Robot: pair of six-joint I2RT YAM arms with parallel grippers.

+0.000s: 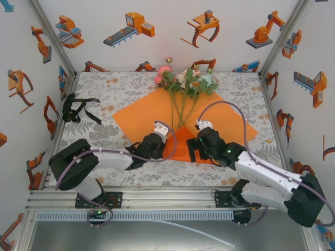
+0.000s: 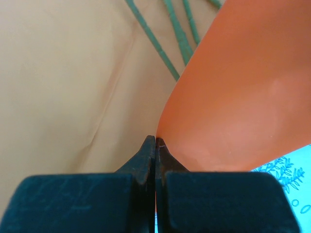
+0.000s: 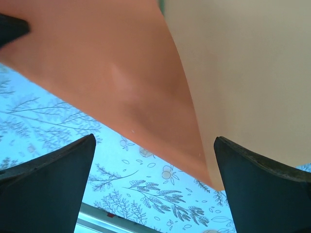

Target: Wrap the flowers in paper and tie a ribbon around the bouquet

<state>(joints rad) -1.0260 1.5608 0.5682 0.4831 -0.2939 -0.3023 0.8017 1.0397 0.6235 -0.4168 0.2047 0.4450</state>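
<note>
At the near corner of the large, thin, bright orange paper sheet [image 1: 133,117], the left tool [image 2: 155,143] is pinching a lifted flap, its jaws pressed together on the paper's edge. The right tool [image 3: 154,145] is hovering spread wide just beside the same fold, gripping nothing. The bunch of pink, cream and pale green artificial flowers [image 1: 186,81] is lying on the sheet, blooms at the far corner and thin stems running toward the fold. Done well, the flap is probably travelling low across the stems and staying taut, so the thin sheet is neither creasing nor tearing. Open room is lying toward the far side; the near edge of the patterned desk [image 1: 120,86] is crowding both arms. The long black fabric ribbon [image 1: 78,109] is lying well apart at the left.
</note>
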